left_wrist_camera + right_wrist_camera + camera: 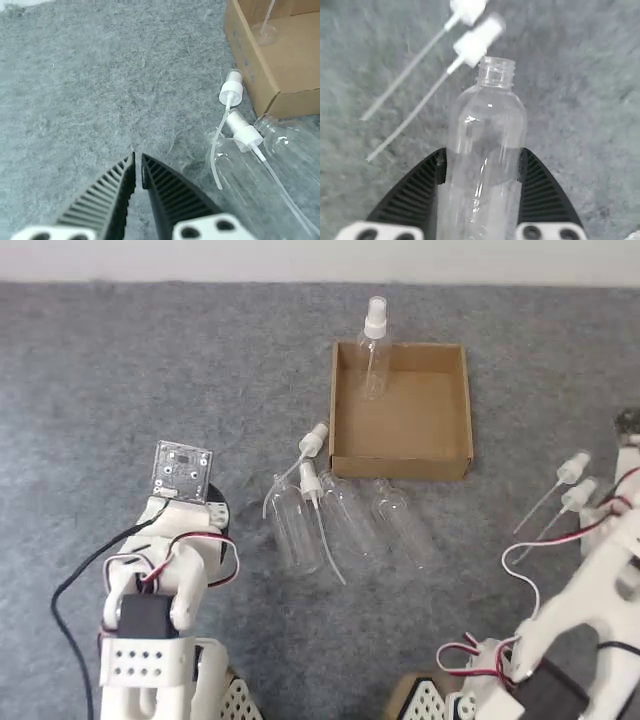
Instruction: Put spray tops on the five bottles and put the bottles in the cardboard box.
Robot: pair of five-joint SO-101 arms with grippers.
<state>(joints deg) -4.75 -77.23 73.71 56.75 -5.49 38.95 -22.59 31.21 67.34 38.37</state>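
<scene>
- Straight to the action: the right pincer (pixel 482 159) is clamped on an uncapped bottle (pixel 487 115), with a ribbed finger on each side of its clear body. The right wrist view shows the grip up close, open threaded neck pointing away from the wrist.
- Just past that neck, two loose tops lie on the desk. The nearer spray top (pixel 477 42) almost touches the bottle's mouth and the farther spray top (pixel 469 7) lies just beyond it, both dip tubes trailing off the same way.
- The high view lays out the rest. The cardboard box (pixel 400 468) sits mid-desk, and a capped bottle (pixel 373 355) stands upright in its far corner on the left arm's side.
- Right in front of the box's near wall, three bare bottles lie side by side: the left-side bottle (pixel 295 525), the middle bottle (pixel 347 520) and the right-side bottle (pixel 405 525).
- A corner spray top (pixel 314 439) lies beside the box's near corner. A second loose top (pixel 310 483) rests at the bottle necks, its tube running across the clear plastic.
- The left pincer (pixel 138 165) has its fingers pressed almost together, nothing between them. It sits above the bare grey desk (pixel 100 75), off to the side of the lying bottles.
</scene>
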